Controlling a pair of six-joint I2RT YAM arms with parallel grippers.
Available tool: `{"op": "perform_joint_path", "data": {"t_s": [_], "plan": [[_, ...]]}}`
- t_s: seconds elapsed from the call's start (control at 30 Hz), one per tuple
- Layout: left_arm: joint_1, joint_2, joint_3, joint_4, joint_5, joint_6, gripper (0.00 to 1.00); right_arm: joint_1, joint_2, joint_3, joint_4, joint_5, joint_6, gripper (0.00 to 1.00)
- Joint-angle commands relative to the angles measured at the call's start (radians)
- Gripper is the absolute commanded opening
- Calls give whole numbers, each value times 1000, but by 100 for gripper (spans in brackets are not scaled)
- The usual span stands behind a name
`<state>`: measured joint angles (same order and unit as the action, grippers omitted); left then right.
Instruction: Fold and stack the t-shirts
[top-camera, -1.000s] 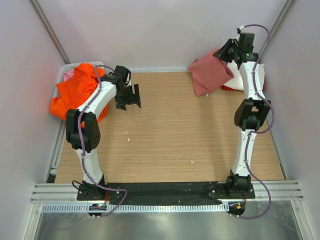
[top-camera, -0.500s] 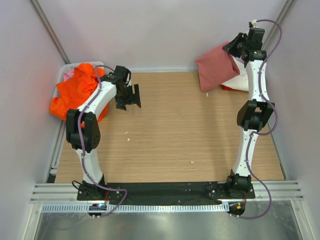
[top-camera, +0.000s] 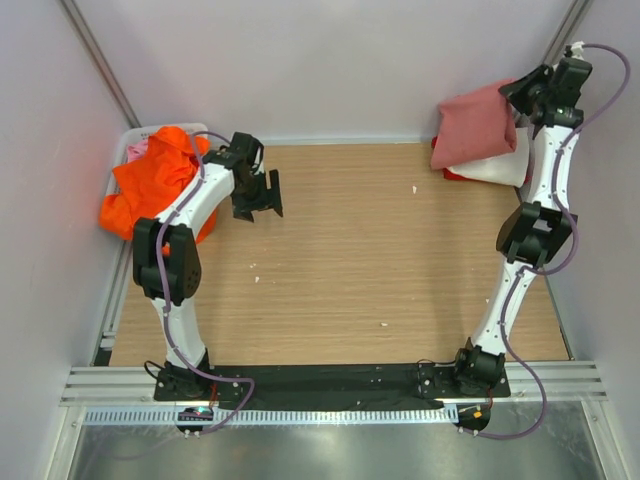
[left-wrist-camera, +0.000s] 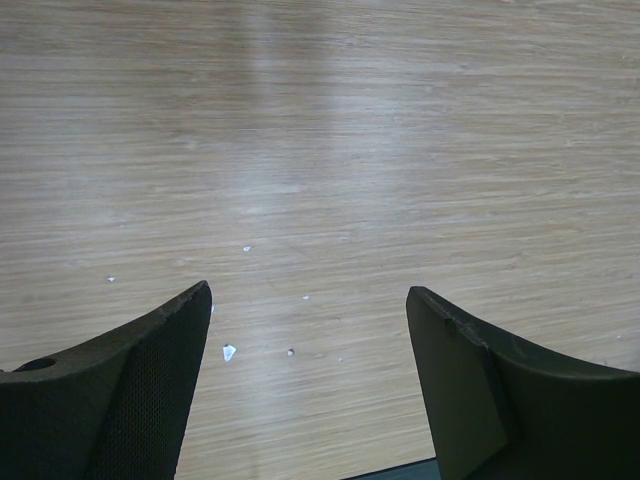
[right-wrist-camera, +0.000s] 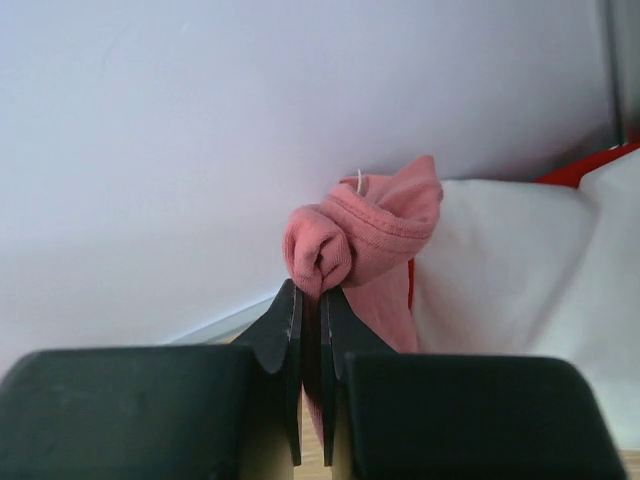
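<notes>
My right gripper (top-camera: 527, 93) is shut on the dusty salmon-pink t-shirt (top-camera: 478, 122) and holds it up at the far right corner, over the white t-shirt (top-camera: 500, 168). In the right wrist view a bunched pink edge (right-wrist-camera: 352, 240) sticks out past my right gripper (right-wrist-camera: 311, 295), with white cloth (right-wrist-camera: 500, 260) and a strip of red cloth (right-wrist-camera: 585, 165) behind. The bright orange t-shirt (top-camera: 155, 185) lies heaped in the bin at the far left, with a bit of lighter pink cloth (top-camera: 137, 150) under it. My left gripper (top-camera: 262, 195) is open and empty over bare table (left-wrist-camera: 308, 290).
A white bin (top-camera: 125, 150) stands at the table's far left edge. White walls close in the back and both sides. Small white specks (top-camera: 383, 323) lie on the wooden table (top-camera: 350, 260). A black strip and metal rail run along the near edge.
My right gripper has carried the salmon-pink t-shirt up and to the right, off the table's back edge and over the white t-shirt. The left arm has not moved.
</notes>
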<state>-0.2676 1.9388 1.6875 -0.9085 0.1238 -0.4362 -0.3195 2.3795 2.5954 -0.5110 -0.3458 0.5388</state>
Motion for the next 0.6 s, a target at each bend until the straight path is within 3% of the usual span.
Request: {"op": "perform_joint_path", "data": {"t_s": [0.0,0.43,0.5,0.57], "plan": [[-12,-14,-2,22,-4,13,80,-47,-19,26,153,-61,56,1],[-30,2,0,14,-26,19,79,-133,147,-69,247,-96,67,1],[-36,6,1,13,-32,21,79,-142,168,-69,246,-61,56,10],[-42,14,1,11,-33,22,79,-162,181,-66,241,-24,55,10]]}}
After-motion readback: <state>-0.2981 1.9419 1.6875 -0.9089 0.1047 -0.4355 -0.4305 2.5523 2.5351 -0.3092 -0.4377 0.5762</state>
